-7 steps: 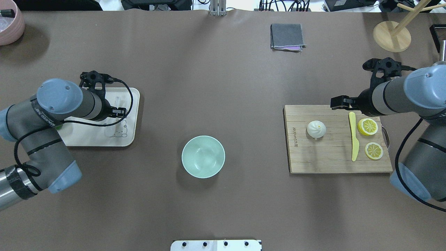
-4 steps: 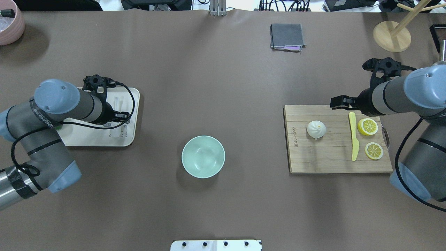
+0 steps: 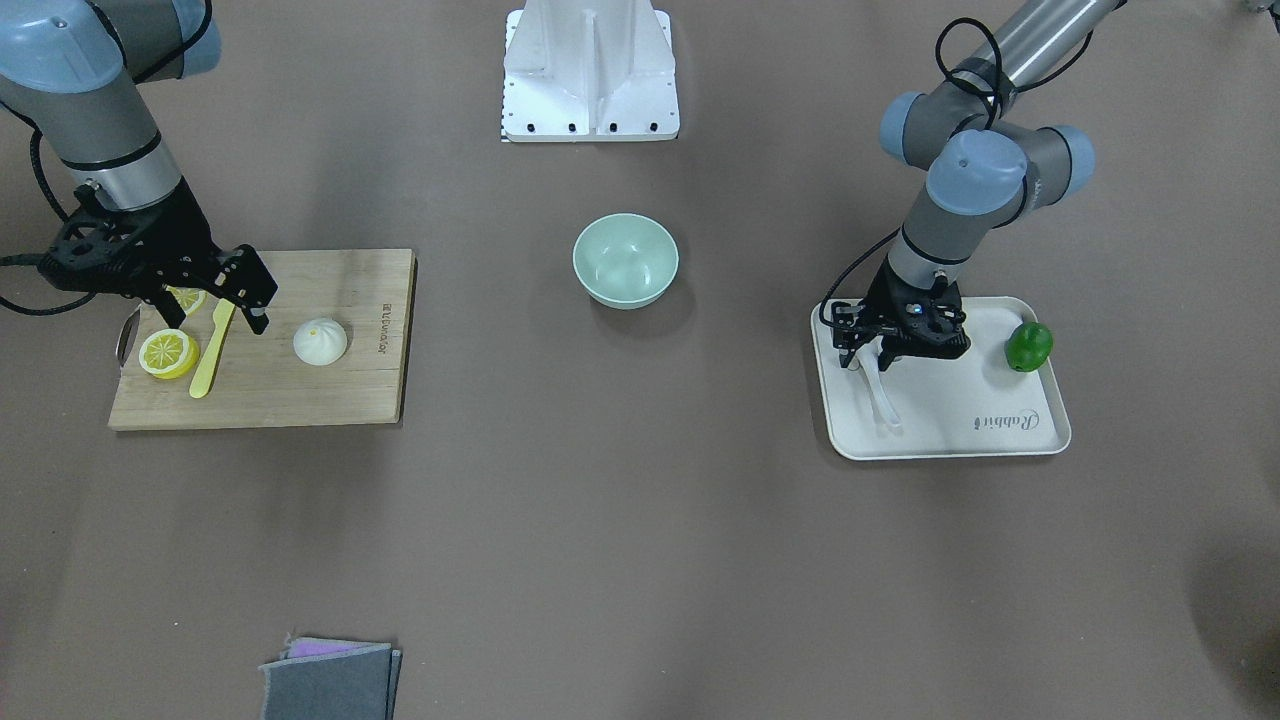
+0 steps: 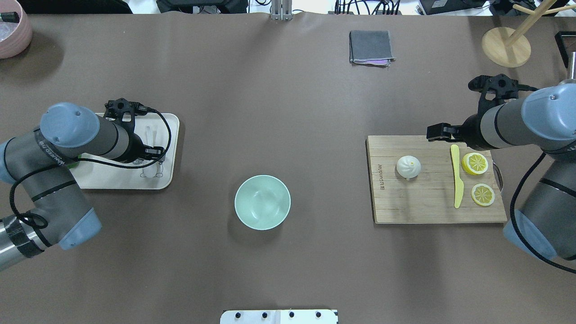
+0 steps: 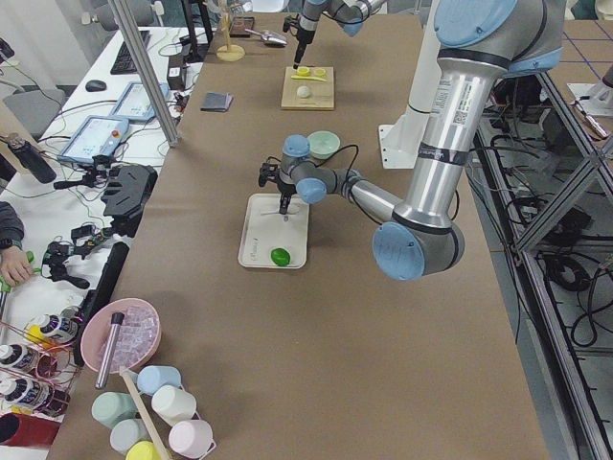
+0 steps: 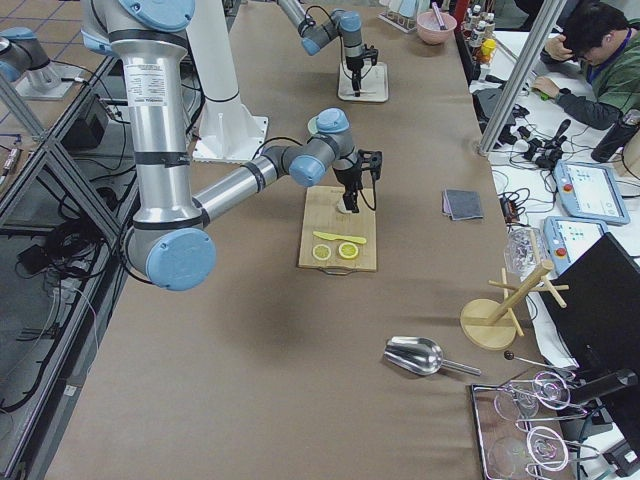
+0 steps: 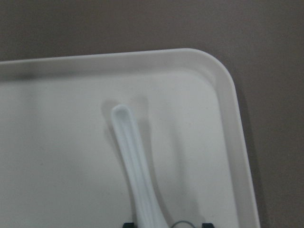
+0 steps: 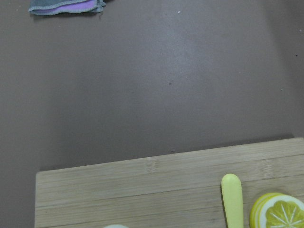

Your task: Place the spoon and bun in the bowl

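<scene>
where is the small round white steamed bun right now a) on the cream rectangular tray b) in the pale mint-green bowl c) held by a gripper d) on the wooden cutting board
d: the bun sits on the wooden cutting board beside the yellow plastic knife.

Tray [image 3: 940,405]: cursive word "Rabbit" printed near one corner, upside down in the front-facing view. In the overhead view a small line drawing sits by it, with no letters legible there.
Cutting board [image 4: 427,202]: short burnt-in brand line along the short edge facing table centre. It starts like "Joy"; the rest is not legible.
Left arm [image 4: 67,135]: white lettering on a dark band, too small to read.
Nothing else readable.
</scene>
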Motion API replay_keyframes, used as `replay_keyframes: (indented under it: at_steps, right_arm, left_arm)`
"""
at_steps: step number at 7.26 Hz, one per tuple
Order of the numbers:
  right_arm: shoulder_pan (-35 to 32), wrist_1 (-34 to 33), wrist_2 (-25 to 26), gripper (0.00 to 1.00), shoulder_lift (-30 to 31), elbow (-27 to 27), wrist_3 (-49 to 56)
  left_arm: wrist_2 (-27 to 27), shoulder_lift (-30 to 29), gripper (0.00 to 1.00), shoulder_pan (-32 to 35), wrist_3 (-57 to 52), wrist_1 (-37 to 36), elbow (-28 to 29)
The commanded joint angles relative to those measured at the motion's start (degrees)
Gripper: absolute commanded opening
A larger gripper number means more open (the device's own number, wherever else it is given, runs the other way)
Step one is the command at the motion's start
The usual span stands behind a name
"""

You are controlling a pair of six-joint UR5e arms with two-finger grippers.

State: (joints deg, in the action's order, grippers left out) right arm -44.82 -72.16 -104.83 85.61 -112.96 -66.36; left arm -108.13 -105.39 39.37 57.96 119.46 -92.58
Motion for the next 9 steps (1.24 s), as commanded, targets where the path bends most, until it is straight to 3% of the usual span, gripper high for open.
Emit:
replay_keyframes:
  at_steps: [1,4,6,8,9]
  right_arm:
    - [0.00,0.00,-0.02,1.00,0.00,-0.16,0.00]
    - [0.17,0.00,0.16,0.99,0.00,-0.33,-1.05]
    - [0.53,0.00,0.51,1.00,0.00,-0.33,-1.06]
    - [0.62,0.00,0.60,1.00,0.00,-0.33,-1.06]
    - [0.70,0.00,0.60,1.00,0.00,-0.33,-1.06]
  left_arm:
    - [-0.07,0.27,0.03,0.00,0.13,-0.02,-0.05]
    - [-0.50,0.27,0.00,0.53,0.75,-1.59,-4.60]
    - [-0.60,-0.60,0.00,0.36,3.10,-9.56,-13.02]
    - [-0.51,-5.33,0.00,-1.39,16.06,-10.13,-14.46]
    - [0.10,-8.14,0.00,-6.19,21.09,-10.21,-14.21]
